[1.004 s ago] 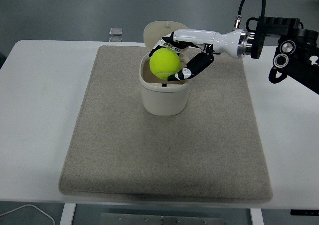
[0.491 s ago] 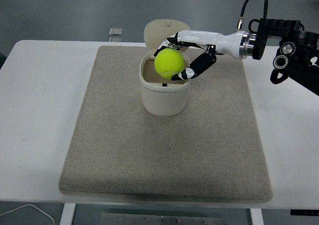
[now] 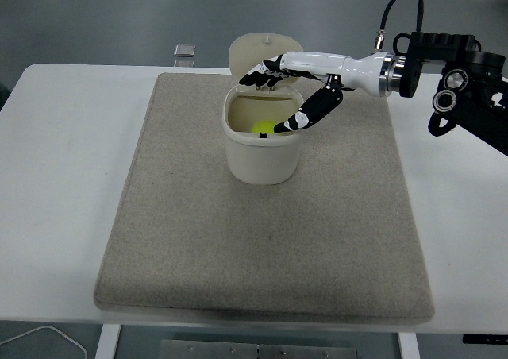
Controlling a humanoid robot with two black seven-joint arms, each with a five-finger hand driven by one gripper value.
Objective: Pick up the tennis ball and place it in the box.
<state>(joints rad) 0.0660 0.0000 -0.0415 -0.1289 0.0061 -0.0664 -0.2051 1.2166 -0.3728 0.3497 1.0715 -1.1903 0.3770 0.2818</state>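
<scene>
While right hand gapes, tennis ball sits in box.

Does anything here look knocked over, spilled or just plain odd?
Nothing stands out. The white box stands upright on the grey mat, its lid hinged open behind it, and the tennis ball lies inside. The right hand hovers open over the rim. A small object lies beyond the mat.

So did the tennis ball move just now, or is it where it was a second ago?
Yes. The tennis ball dropped from the right robot hand above the rim down into the box, where only a bit of yellow shows.
</scene>
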